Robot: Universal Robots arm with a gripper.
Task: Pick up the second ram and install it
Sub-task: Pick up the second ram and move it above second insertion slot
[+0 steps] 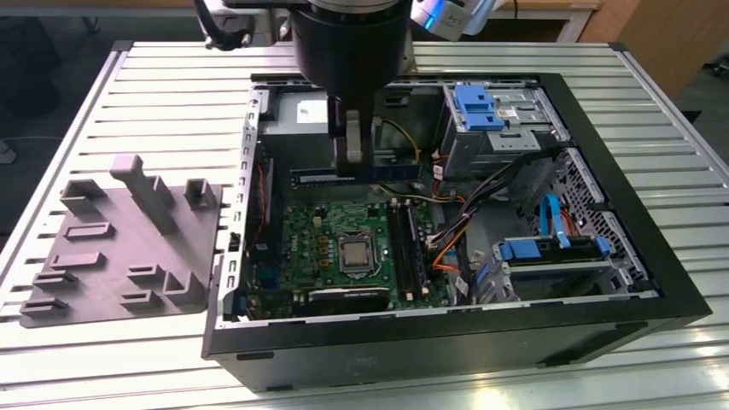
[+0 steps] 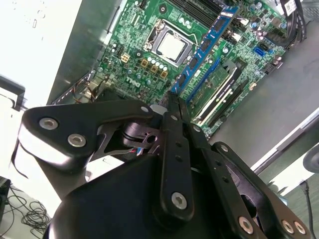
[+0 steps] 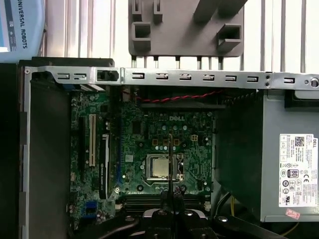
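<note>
Pinching the second ram [image 3: 170, 149] edge-on in the gripper [image 3: 170, 193], hovering over the processor socket [image 3: 160, 167] of the green motherboard [image 3: 144, 124]. Looking down into the open case [image 3: 45, 159], taking in a red cable [image 3: 179, 97] near its rail [image 3: 199, 77], the labelled power supply [image 3: 289, 164] beside the board, and a grey fixture [image 3: 184, 35] lying on the slatted table [image 3: 294, 35] beyond.

White letters are printed on the green board [image 3: 149, 124], just above its shiny square chip [image 3: 160, 167]. They show in both wrist views. In the first wrist view, a big white sticker [image 3: 297, 172] sits on the grey power box [image 3: 284, 114]. It has rows of tiny print, round signs and bar codes, too small to make out. A little pink sticker [image 3: 293, 214] sits under it. A blue curved cover [image 3: 22, 37] in the corner has dark letters running down it.
</note>
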